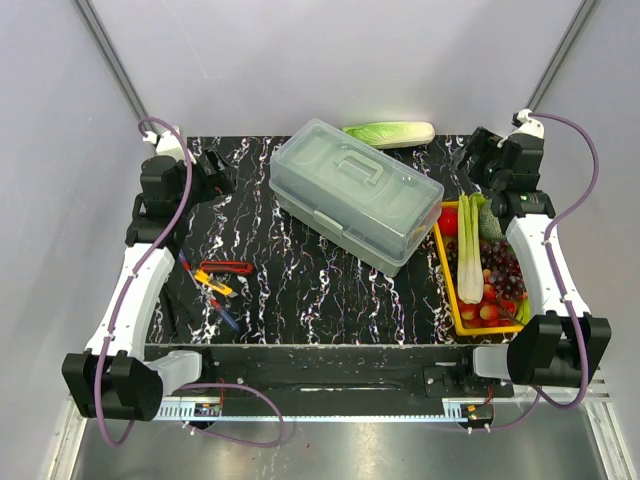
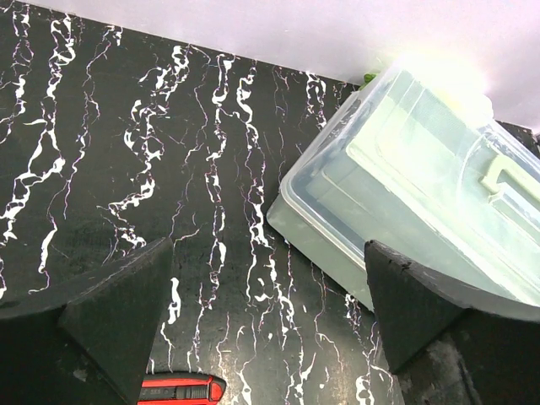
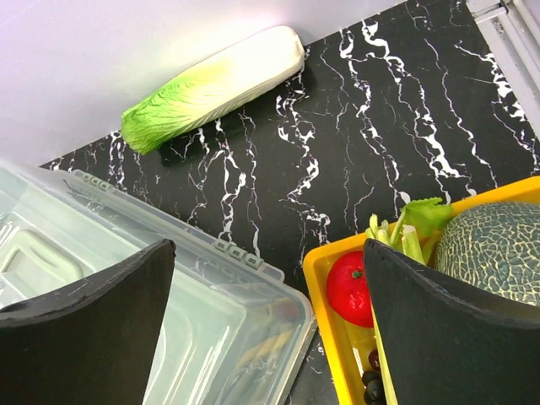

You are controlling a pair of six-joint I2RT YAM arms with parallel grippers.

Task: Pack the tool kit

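— How does the tool kit [image 1: 355, 192] look?
— One translucent grey box with its lid shut, a handle on top, a latch on the near side and pale green showing through. It sits askew at the back middle of the black marbled surface [image 1: 300, 290].
— Any loose tools?
— One red cutter [image 1: 226, 267] and a yellow-and-blue cluster [image 1: 218, 293] at near left; I can't count those.
— Other containers?
— One yellow tray [image 3: 316, 274] just right of the box holds one tomato [image 3: 350, 288], one melon [image 3: 494, 249], celery [image 1: 468, 255] and grapes [image 1: 500, 268]. One cabbage [image 1: 390, 133] lies behind the box.
— And the jaws?
— The left jaws and right jaws are both spread wide, holding nothing.
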